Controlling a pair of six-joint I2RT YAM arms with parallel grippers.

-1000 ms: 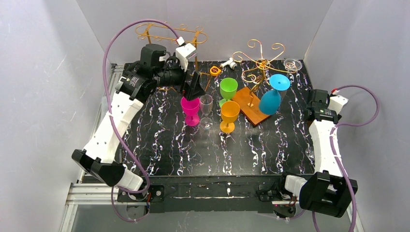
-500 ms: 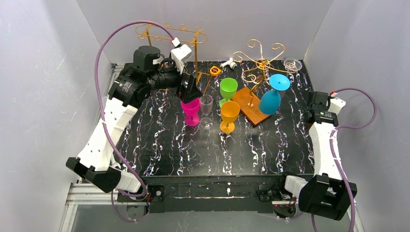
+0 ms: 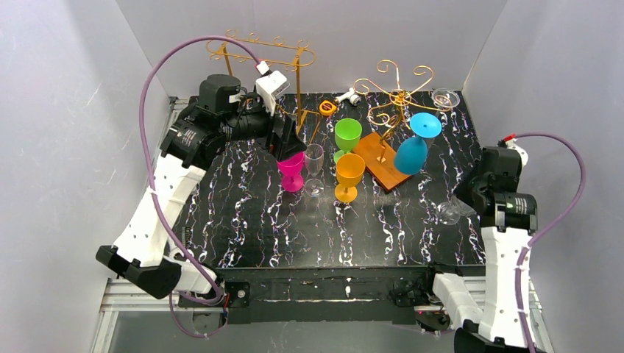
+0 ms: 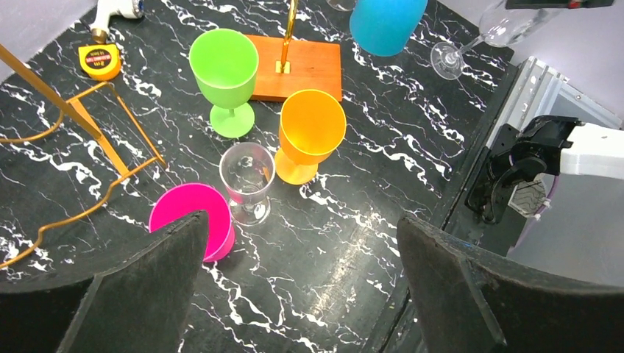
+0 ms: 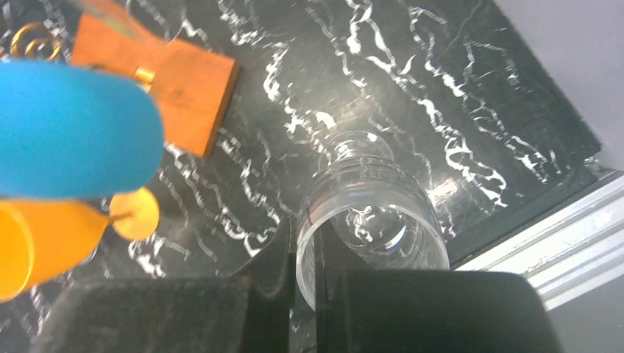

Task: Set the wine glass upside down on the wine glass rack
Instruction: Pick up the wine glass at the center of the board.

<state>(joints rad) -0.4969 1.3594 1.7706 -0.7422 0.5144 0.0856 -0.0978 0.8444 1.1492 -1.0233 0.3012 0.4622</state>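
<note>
Wine glass [image 3: 449, 212] tipped near level, foot pointing left, rim pinched by right end effector [image 5: 305, 265]

Bench [image 3: 309, 228]: black top with white marble veining, glossy, some glare. 3 plain pale grey panels enclose it: left wall [image 3: 66, 110], rear wall [image 3: 368, 29], right wall [image 3: 566, 66]. Aluminium frame rail [image 3: 140, 294] at the near-left corner. Lighting even.

No legible text, numbers or brand marks in any view. The only candidate is the yellow tape measure [image 4: 99, 60]. It has a dark label patch on its face, but that's too small and blurred to make out.
</note>
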